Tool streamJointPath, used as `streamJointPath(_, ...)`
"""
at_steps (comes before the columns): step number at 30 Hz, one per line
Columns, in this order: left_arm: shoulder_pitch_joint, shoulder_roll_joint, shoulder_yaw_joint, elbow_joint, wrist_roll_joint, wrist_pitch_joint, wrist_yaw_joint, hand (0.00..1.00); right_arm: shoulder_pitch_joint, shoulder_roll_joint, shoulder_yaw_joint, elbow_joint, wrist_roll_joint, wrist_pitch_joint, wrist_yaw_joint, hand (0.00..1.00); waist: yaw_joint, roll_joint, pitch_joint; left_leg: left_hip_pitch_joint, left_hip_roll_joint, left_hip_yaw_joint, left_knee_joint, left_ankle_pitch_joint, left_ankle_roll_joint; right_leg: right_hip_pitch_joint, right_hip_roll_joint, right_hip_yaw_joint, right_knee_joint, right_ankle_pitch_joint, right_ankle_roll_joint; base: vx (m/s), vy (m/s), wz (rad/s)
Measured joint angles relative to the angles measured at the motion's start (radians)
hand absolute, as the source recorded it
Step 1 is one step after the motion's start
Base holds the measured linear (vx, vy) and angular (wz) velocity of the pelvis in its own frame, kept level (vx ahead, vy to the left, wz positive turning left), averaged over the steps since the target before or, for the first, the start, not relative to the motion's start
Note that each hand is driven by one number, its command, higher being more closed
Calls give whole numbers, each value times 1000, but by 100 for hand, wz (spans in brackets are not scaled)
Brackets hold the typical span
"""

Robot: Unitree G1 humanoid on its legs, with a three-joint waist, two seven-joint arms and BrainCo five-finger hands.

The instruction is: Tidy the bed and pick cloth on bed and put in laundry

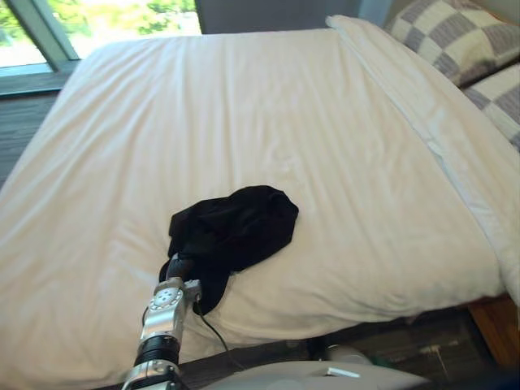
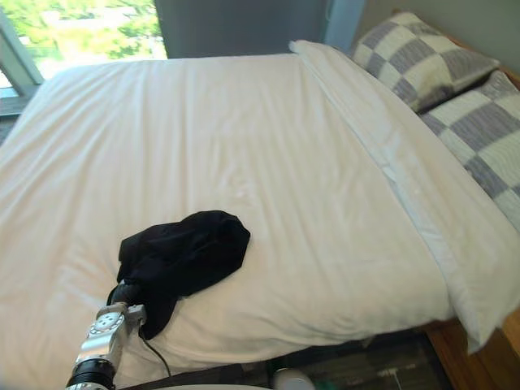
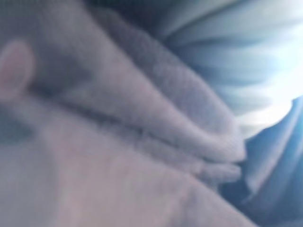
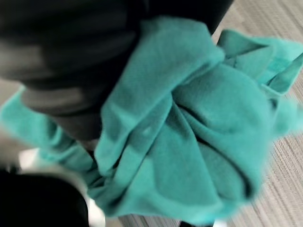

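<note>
The left hand [image 1: 179,267] reaches onto the bed from its near edge, and its silver wrist and dark ribbed cover show. Its fingers are buried under the low end of the black cloth [image 1: 236,226], so I cannot tell whether they are spread or closed. The left wrist view gives soft, blurred folds of fabric, too close to make out. The black cloth lies crumpled on the white duvet [image 1: 244,106], near the near edge and a little toward the window-side end of the bed. Its long axis runs on a slant from the arm up toward the pillow end. The broad rounded end points to the checked pillows [image 2: 422,57] and the narrower end drapes over the hand. In the right wrist view, the right hand [image 4: 61,47] shows as a dark ribbed cover with a bunched teal cloth [image 4: 189,123] against it, above a grey wood-grain floor [image 4: 284,189]. Its fingers are hidden in the folds, so its grip cannot be read.
</note>
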Motion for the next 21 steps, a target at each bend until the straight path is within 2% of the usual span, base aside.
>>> streamJointPath(1, 1, -12, -9, 0, -17, 0, 0, 100, 4, -7, 33, 0, -4, 0, -1, 100, 12, -6, -1, 3, -6, -14, 1, 4, 0, -14, -15, -13, 60, -34, 0, 5, -19, 78)
streamJointPath(2, 6, -30, -32, -1, -62, 0, 1, 100, 12, -36, 117, 2, -6, 5, -3, 100, 43, -22, -10, -1, -23, -39, 3, 6, 1, -62, -53, -24, 194, -107, 0, 0, -24, 69)
streamJointPath(4, 8, -35, -41, -9, -105, 1, 0, 100, 6, -70, 186, 2, -7, 24, 3, 100, 74, -39, -23, -30, -43, -64, 7, 8, 5, -109, -85, -29, 273, -152, 4, -18, -53, 55)
streamJointPath(6, 8, -37, -40, -37, -146, 33, 2, 100, -21, -109, 228, 2, -7, 61, 13, 100, 82, -35, -22, -68, -48, -90, 8, 21, 11, -139, -99, -43, 286, -162, 0, -44, -60, 36)
streamJointPath(7, 8, -36, -37, -51, -182, 72, 10, 100, -30, -123, 232, 2, -7, 71, 17, 100, 84, -28, -23, -83, -48, -104, 8, 27, 12, -147, -100, -52, 285, -162, 0, -52, -76, 26)
streamJointPath(8, 8, -36, -20, -66, -233, 137, 22, 100, -57, -146, 231, 0, -1, 78, 18, 100, 92, -20, -21, -91, -47, -111, 6, 35, 11, -152, -103, -63, 285, -166, -3, -51, -79, 18)
streamJointPath(9, 8, -36, -9, -66, -256, 169, 31, 100, -71, -157, 233, -9, 2, 80, 17, 100, 97, -19, -20, -94, -45, -115, 6, 37, 10, -154, -104, -66, 283, -169, -2, -45, -81, 29)
streamJointPath(10, 8, -39, 13, -68, -292, 225, 46, 100, -96, -182, 255, -14, -4, 91, 16, 100, 98, -7, -19, -104, -40, -135, 13, 41, 10, -150, -106, -82, 284, -173, -5, -37, -67, 32)
streamJointPath(11, 8, -39, 21, -69, -325, 256, 62, 100, -103, -195, 268, -14, -5, 100, 16, 100, 106, -1, -18, -112, -36, -143, 17, 43, 9, -150, -106, -91, 284, -174, -7, -43, -103, 43)
streamJointPath(12, 11, -40, 46, -69, -390, 321, 105, 100, -105, -203, 272, -14, -6, 113, 17, 100, 128, 7, -14, -123, -31, -157, 19, 54, 5, -153, -105, -104, 284, -177, -11, -45, -117, 41)
streamJointPath(13, 38, -41, 90, -68, -447, 373, 147, 100, -105, -201, 272, -14, -6, 119, 15, 100, 133, 10, -13, -138, -28, -167, 19, 69, 2, -155, -105, -122, 284, -181, -18, -43, -116, 37)
streamJointPath(14, 57, -41, 111, -68, -482, 395, 173, 100, -107, -200, 272, -14, -7, 121, 15, 100, 134, 9, -13, -144, -29, -173, 19, 77, 1, -155, -105, -131, 284, -185, -17, -36, -115, 43)
streamJointPath(16, 133, -45, 154, 5, -616, 465, 312, 100, -115, -198, 283, -9, -27, 124, 14, 100, 140, 2, -3, -155, -26, -185, 18, 110, 6, -141, -107, -167, 279, -195, -25, -26, -116, 42)
streamJointPath(17, 147, -46, 165, 42, -636, 484, 352, 100, -118, -198, 288, -9, -36, 125, 14, 100, 139, 2, 3, -153, -24, -185, 18, 116, 8, -130, -108, -179, 274, -196, -25, -39, -120, 53)
streamJointPath(19, 225, -41, 190, 141, -664, 530, 487, 100, -130, -190, 292, -4, -80, 133, 16, 100, 143, -1, 23, -153, -19, -185, 17, 137, 12, -89, -113, -240, 263, -206, -29, -38, -86, 71)
streamJointPath(21, 263, -46, 203, 198, -657, 589, 528, 100, -148, -189, 292, 14, -113, 133, 27, 100, 148, -8, 45, -154, -27, -173, 15, 164, 27, -57, -135, -298, 252, -206, -28, -56, -19, 81)
